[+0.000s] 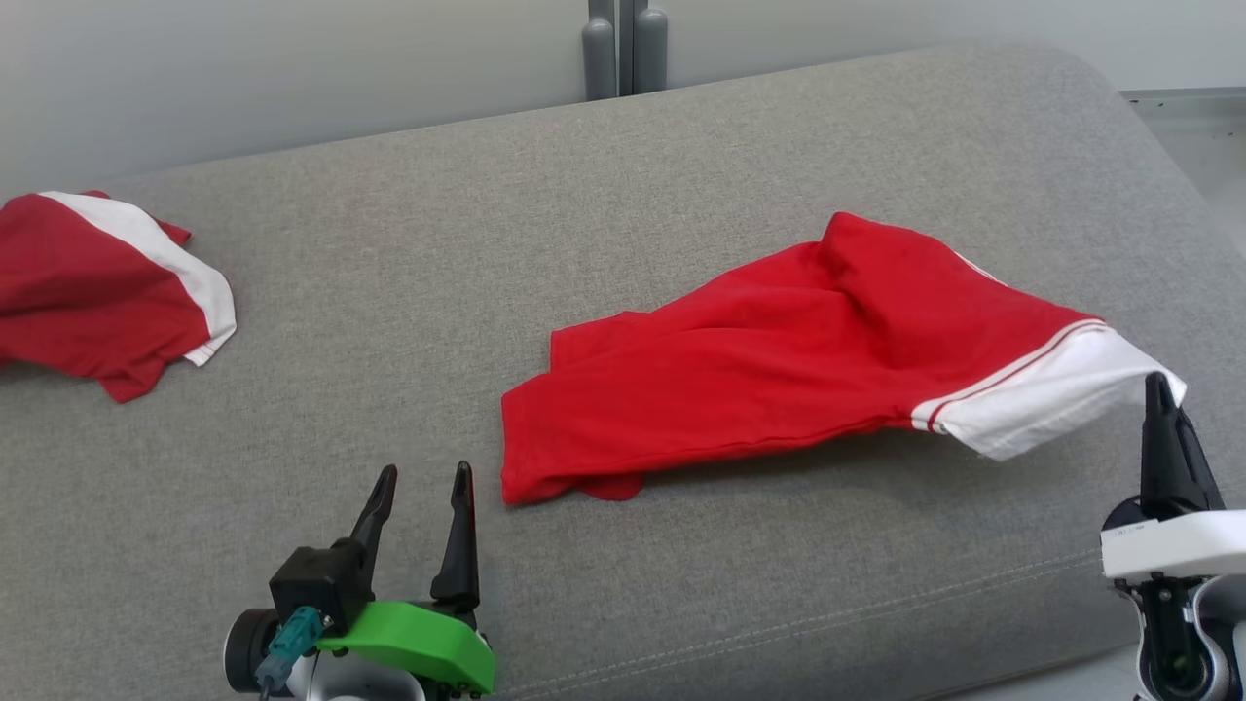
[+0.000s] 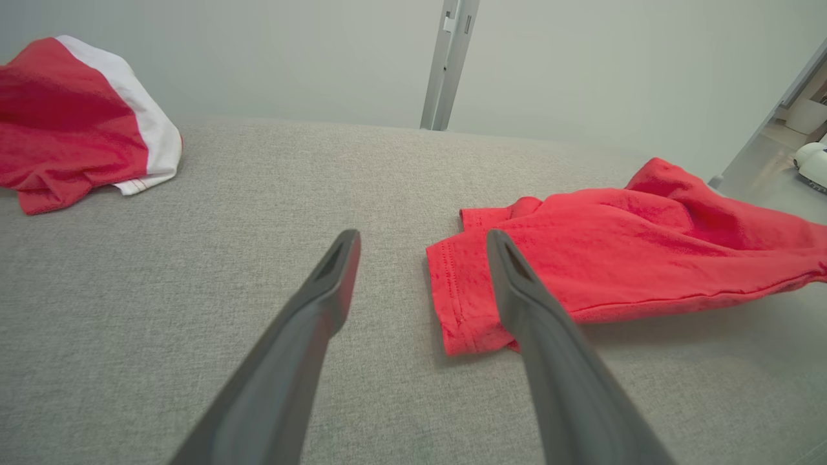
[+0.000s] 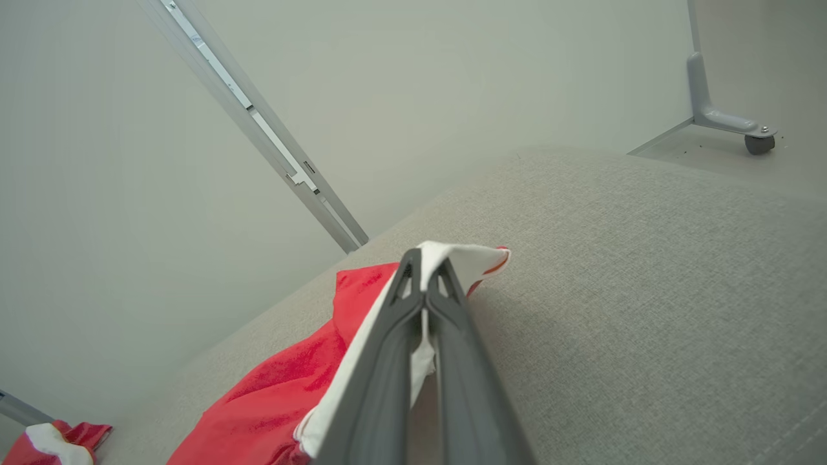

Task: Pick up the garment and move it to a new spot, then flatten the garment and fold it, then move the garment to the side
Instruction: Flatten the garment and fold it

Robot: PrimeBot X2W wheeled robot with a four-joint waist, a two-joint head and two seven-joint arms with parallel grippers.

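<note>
My right claw (image 1: 1159,387) is clamped on the white hem (image 1: 1051,401) of the red garment (image 1: 759,380), holding that corner raised. The rest lies rumpled on the grey cushion (image 1: 584,175). My left claw (image 1: 425,472) gapes empty near its other end. I judge only the pick-up begun; flattening, folding and setting aside remain.

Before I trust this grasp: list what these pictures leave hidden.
Head view: underside of the red garment, hidden by its own top layer.
Right wrist view: how much white hem the right tool pinches, covered by its shut fingers.
Head view: second garment, cut off by the left edge.
</note>
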